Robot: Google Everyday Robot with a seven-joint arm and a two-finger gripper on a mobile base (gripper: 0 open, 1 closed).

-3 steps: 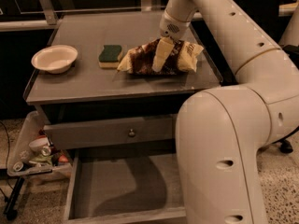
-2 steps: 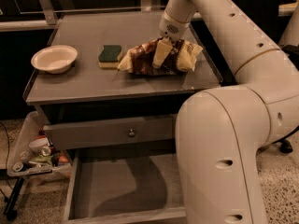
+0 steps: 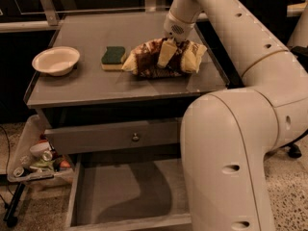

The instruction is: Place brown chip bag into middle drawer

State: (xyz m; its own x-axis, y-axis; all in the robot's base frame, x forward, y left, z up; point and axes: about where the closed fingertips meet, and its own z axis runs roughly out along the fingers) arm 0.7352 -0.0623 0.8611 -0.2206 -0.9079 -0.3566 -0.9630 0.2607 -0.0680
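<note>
Gripper [image 3: 168,57] of mine sits at upper centre of the frame, down on the bag [image 3: 144,62] and clamped on its middle; one finger [image 3: 166,52] lies across the bag's front face, the other is hidden behind it; the bag rests on the table [image 3: 120,88] towards its right rear, dark brown in the middle, pale yellow ends sticking out left and right of my grip; just left of it lies the sponge [image 3: 113,57], green face up, whether touching the bag I cannot tell; further left, well apart, stands the bowl [image 3: 55,60], white and upright; under the tabletop is a closed front with a round knob [image 3: 135,137]; below that, at the bottom of the frame, the drawer [image 3: 120,191] is open, a shadow across its grey floor; my arm [image 3: 240,143] fills the right side and hides the drawer's right part.
</note>
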